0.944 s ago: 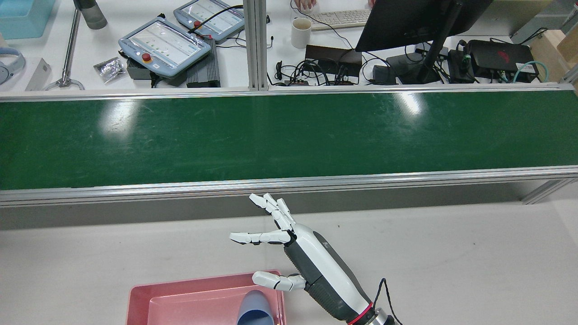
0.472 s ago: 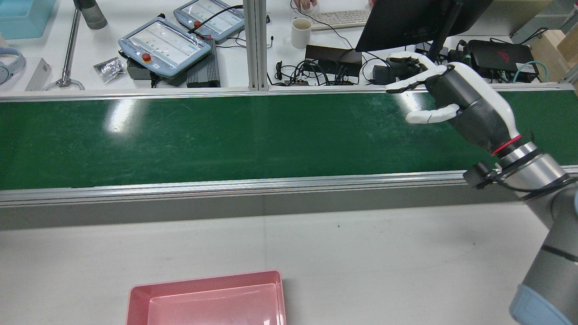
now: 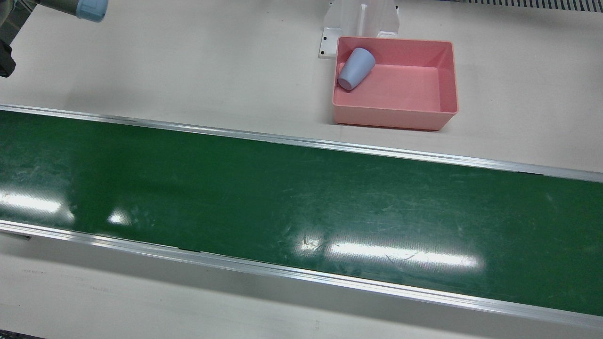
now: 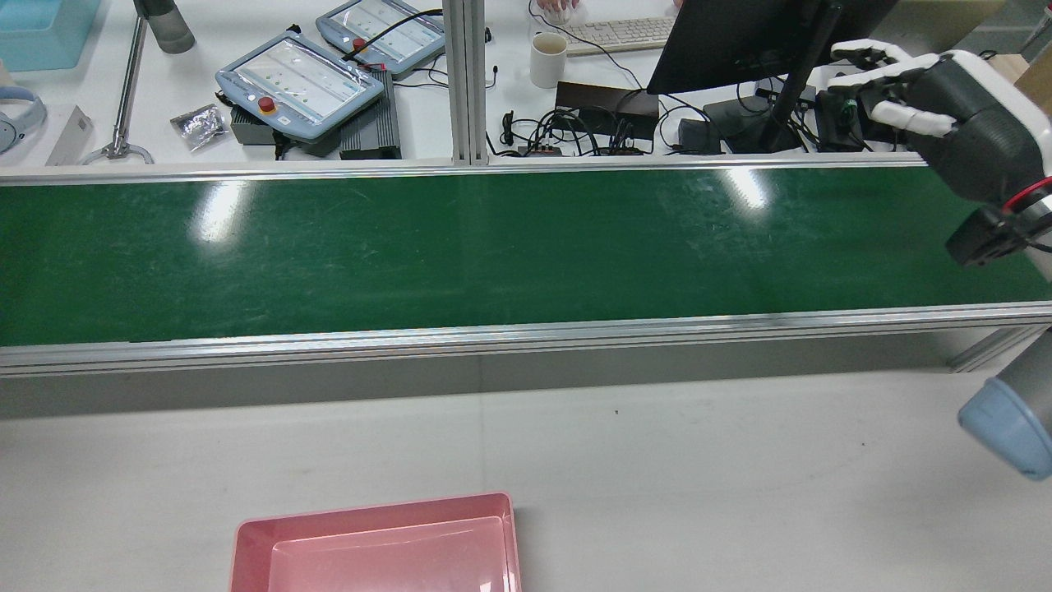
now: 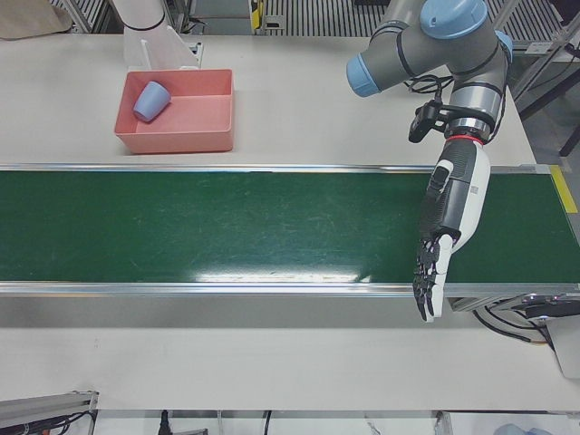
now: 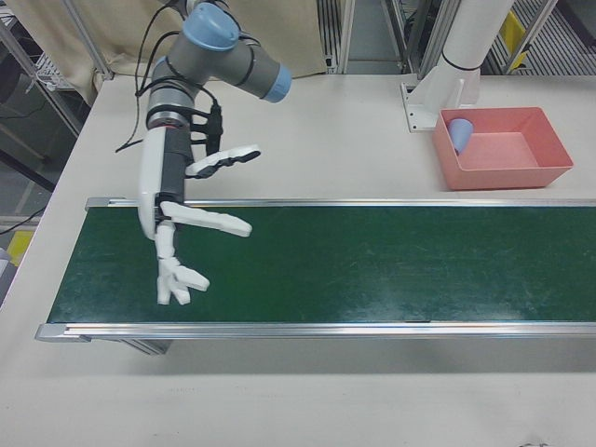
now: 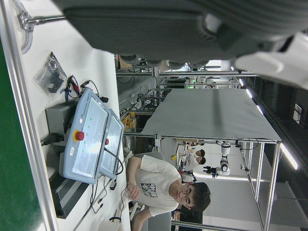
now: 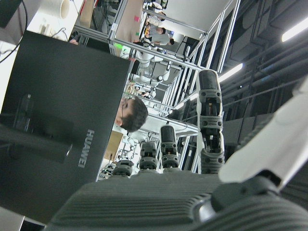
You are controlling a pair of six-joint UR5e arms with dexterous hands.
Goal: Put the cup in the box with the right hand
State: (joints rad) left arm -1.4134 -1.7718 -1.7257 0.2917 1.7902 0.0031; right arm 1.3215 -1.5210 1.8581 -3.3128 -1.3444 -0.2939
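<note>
Cup tipped in box — mouth up against corner.

A long green conveyor belt framed by aluminium rails runs across the pale table, its glossy surface scuffed and catching bright patches of overhead light. Beyond the belt stands a white desk crowded with gear: two teach pendants with red stop buttons, a white mug, a keyboard, a dark monitor and a tangle of black cables. An upright aluminium post rises between the pendants and the mug. Behind the desk, seated people work beneath strip lights and metal framing.
</note>
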